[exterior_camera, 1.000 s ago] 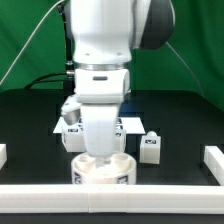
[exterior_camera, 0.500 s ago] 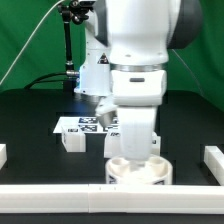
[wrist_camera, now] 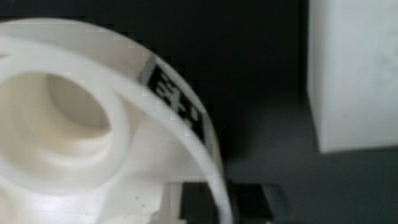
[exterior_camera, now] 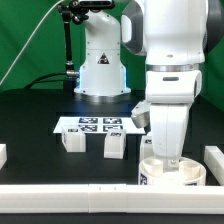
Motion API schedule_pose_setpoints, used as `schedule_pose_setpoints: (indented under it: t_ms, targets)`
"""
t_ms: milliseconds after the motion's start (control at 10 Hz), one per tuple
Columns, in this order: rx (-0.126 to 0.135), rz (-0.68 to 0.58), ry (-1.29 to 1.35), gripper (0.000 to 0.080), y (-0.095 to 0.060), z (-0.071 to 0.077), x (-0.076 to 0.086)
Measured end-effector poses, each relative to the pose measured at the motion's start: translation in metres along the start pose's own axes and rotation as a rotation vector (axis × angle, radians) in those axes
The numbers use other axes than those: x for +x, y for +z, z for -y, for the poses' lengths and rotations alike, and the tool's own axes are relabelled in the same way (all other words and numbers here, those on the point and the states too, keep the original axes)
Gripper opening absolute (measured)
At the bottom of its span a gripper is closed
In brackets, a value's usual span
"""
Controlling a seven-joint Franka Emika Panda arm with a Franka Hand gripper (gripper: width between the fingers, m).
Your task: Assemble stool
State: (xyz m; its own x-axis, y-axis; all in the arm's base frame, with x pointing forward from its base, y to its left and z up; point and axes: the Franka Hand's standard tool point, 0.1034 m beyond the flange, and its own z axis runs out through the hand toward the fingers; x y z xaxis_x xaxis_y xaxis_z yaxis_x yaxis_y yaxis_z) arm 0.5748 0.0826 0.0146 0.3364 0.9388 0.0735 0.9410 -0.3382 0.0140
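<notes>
The stool's round white seat (exterior_camera: 172, 173) lies flat near the front rail at the exterior view's right, and my gripper (exterior_camera: 166, 157) comes down onto it from above. The wrist view shows the seat (wrist_camera: 80, 110) close up, with a black-and-white tag on its side wall. Its thin rim runs between my two dark fingers (wrist_camera: 260, 201), and the gripper (wrist_camera: 224, 203) is shut on that rim. Two small white legs (exterior_camera: 71, 139) (exterior_camera: 115, 146) stand further toward the exterior view's left.
The marker board (exterior_camera: 95, 125) lies behind the legs. A white rail (exterior_camera: 70, 190) runs along the front edge. White corner blocks stand at the far right (exterior_camera: 213, 158) and far left (exterior_camera: 2, 153). A white wall (wrist_camera: 356, 70) lies close beside the seat.
The arm has slid toward the exterior view's right with the seat in its grip. The marker board and the two legs, partly hidden behind the arm before, now show.
</notes>
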Motion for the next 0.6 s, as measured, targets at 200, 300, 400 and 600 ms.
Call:
schedule_pose_setpoints:
  t_ms: [200,300,400,600]
  targets:
    - [-0.001,0.000,0.002,0.0029,0.000,-0.001,0.000]
    - [0.000,-0.001,0.000,0.0029,0.000,0.000,0.001]
    - [-0.002,-0.006,-0.010,0.0029,0.001,0.000,0.008]
    - [-0.003,-0.017,-0.029,0.0029,0.001,0.004,0.023]
